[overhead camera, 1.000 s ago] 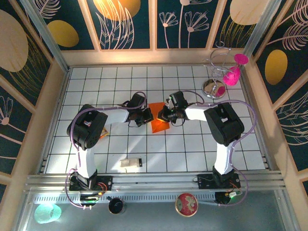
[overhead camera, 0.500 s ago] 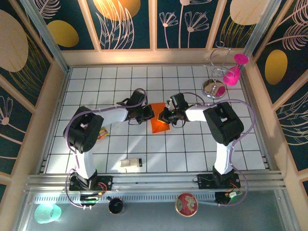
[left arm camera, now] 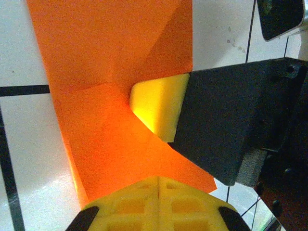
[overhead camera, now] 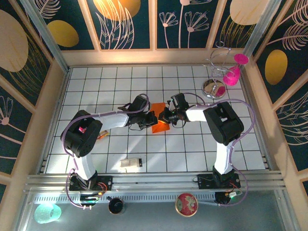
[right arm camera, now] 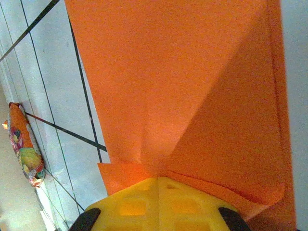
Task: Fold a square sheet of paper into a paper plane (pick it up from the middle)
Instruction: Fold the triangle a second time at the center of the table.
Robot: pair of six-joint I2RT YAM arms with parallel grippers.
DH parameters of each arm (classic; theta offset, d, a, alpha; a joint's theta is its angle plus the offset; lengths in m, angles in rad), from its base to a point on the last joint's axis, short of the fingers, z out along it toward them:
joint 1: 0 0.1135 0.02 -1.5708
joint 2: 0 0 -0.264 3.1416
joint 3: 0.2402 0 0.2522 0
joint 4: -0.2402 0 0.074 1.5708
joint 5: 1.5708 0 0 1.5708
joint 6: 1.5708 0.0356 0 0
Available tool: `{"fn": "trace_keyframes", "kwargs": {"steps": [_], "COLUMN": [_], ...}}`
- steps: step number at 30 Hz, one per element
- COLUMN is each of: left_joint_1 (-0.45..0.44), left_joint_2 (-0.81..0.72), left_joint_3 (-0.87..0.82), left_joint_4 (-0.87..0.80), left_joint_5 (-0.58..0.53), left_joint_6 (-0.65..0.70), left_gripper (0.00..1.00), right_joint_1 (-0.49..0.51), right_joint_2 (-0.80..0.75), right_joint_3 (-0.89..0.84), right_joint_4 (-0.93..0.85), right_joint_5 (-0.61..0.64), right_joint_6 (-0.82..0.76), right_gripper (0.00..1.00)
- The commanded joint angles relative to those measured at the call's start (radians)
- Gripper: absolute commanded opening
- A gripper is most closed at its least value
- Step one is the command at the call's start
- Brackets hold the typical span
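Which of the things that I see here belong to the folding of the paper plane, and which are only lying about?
Belonging to the job:
- square sheet of paper, orange, already partly folded
- left gripper, shut, at the paper
- right gripper, shut, at the paper

Only lying about:
- multicoloured wrapper
- beige block
- wire stand with pink pieces
- round tin

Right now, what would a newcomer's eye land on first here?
The orange sheet of paper, partly folded with diagonal creases, lies mid-table on the white tiled table. Both arms meet at it: the left gripper and right gripper are shut, tips at the sheet. After that, the pink pieces on the wire stand in the far right corner.
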Motion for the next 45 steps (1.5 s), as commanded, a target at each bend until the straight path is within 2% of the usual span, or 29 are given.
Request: {"fn": "trace_keyframes", "kwargs": {"steps": [1,23,45], "left_joint_1": [-0.008,-0.025,-0.026], "left_joint_2": [0.029,0.112,0.124], "left_joint_3": [0.014,0.074,-0.007], "left_joint_4": [0.003,-0.063,-0.063], "left_joint_5": [0.036,0.016,0.008], "left_joint_6": [0.001,0.035,0.052], "left_gripper": [0.00,0.00,0.00], "right_joint_1": [-0.010,-0.017,-0.019], "right_joint_2": [0.061,0.061,0.065], "right_joint_3": [-0.043,-0.047,-0.057], "right_joint_4": [-0.057,-0.058,-0.085], "right_joint_5": [0.060,0.053,0.070], "right_joint_6": [0.012,0.015,0.002], "right_gripper": [0.00,0.00,0.00]}}
